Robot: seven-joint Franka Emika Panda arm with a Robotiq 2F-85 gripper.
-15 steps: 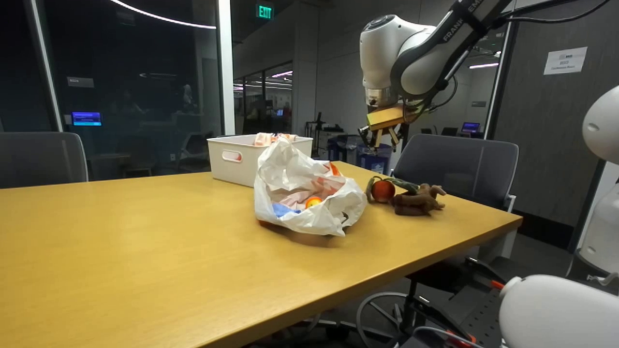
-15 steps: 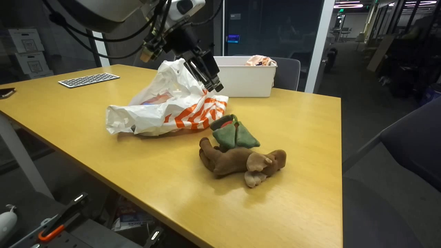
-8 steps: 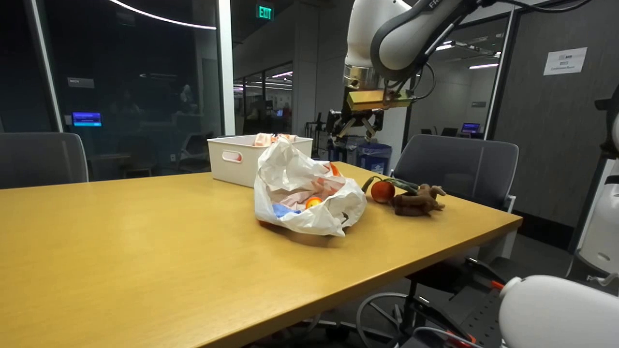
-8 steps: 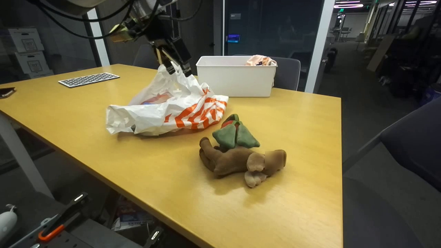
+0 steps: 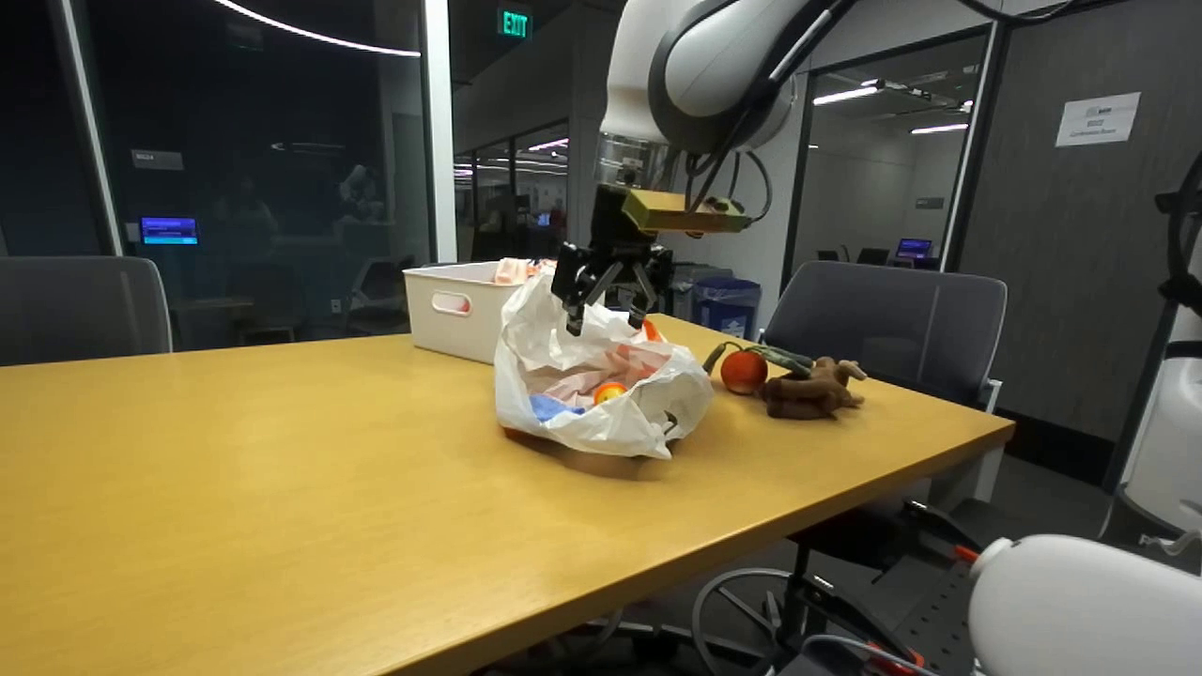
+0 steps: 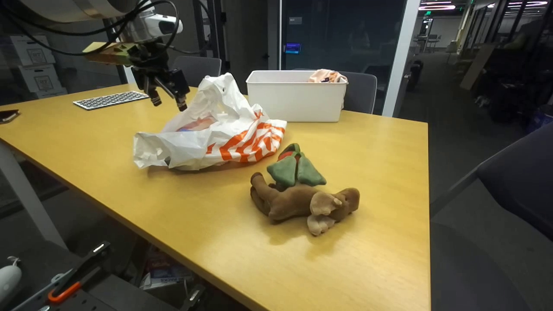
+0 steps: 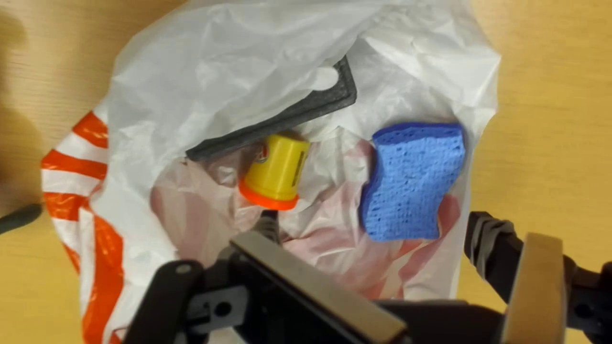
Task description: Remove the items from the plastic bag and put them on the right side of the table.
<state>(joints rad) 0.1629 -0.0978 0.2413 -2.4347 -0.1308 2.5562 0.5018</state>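
You have the gripper (image 5: 606,322) spread wide over the plastic bag (image 7: 239,62), where a yellow tub (image 7: 276,169) and blue sponge (image 7: 413,184) lie apart inside.

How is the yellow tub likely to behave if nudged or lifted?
The tub may roll, as it's round and lies on its side, though the crumpled bag could check it. Its smooth, undented wall suggests it's stiff and perhaps slippery.

White bin (image 6: 298,102), keyboard (image 6: 110,100), chairs (image 5: 892,324)
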